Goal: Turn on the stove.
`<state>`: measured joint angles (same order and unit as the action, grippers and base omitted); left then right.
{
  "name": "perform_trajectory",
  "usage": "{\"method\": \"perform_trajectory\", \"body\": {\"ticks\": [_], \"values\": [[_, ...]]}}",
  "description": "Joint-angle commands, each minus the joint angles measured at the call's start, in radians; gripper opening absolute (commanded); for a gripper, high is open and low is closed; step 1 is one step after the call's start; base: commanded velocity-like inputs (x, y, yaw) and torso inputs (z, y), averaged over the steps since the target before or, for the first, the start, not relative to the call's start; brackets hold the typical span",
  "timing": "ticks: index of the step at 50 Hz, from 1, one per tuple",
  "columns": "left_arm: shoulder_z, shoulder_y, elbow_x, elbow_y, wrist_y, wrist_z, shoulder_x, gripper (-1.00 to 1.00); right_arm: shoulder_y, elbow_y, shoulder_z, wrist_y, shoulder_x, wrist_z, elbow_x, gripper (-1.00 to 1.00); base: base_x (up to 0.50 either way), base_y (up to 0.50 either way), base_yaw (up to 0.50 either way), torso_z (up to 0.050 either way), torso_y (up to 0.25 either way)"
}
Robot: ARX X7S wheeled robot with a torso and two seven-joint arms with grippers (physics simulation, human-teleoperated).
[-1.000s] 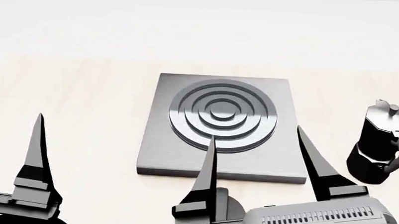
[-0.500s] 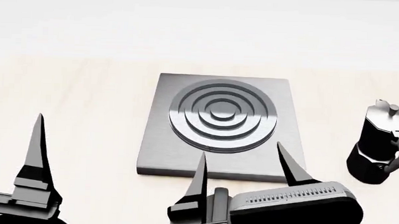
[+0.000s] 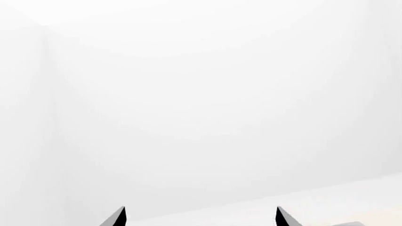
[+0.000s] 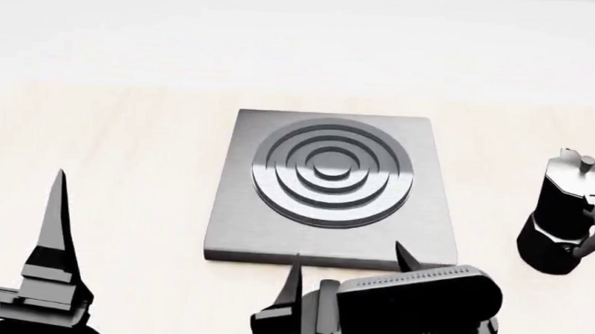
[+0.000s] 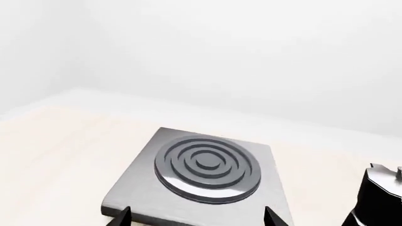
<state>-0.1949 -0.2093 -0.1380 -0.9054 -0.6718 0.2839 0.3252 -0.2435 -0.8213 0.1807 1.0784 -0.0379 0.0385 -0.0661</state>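
Stove (image 4: 329, 189) centre of head frame, flat on table (image 4: 130, 146), burner rings mid-plate. Pot (image 4: 565, 217) at right edge, apart from stove. Right gripper (image 4: 346, 267) lower centre, jaws spread wide, empty, tips at stove's near edge; stove lies straight ahead of it. Left gripper (image 4: 59, 203) lower left, well apart, farther; only one finger in head view, wrist view shows tips spread. Knob partly visible at stove's near side.

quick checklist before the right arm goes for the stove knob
1. Knob located: ok, it shows in the head view, at the stove's near side.
2. Right gripper jaws open: ok, tips apart.
3. Right gripper faces the stove: ok, the plate is centred in the right wrist view.
4. Burner top bare: ok.
5. Moka pot apart from the stove: ok, standing to its right.
6. Left gripper out of the way: ok, off to the left, jaws open.
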Motion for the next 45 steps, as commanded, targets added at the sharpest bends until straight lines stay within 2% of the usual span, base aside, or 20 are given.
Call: {"method": "perform_trajectory", "body": {"ticks": [1, 12, 45], "values": [[-0.002, -0.002, -0.004, 0.001, 0.000, 0.004, 0.002, 1.00, -0.005, 0.056, -0.027, 0.025, 0.002, -0.009, 0.058, 1.00, 0.00, 0.00, 0.00, 0.000, 0.000], [0.000, -0.002, -0.009, 0.001, 0.000, 0.009, 0.005, 1.00, -0.009, 0.075, -0.041, 0.051, 0.000, -0.020, 0.103, 1.00, 0.00, 0.00, 0.00, 0.000, 0.000], [0.004, -0.003, -0.024, 0.002, 0.000, 0.022, 0.013, 1.00, 0.009, 0.238, -0.027, -0.059, -0.043, -0.066, 0.151, 1.00, 0.00, 0.00, 0.00, 0.000, 0.000]]}}
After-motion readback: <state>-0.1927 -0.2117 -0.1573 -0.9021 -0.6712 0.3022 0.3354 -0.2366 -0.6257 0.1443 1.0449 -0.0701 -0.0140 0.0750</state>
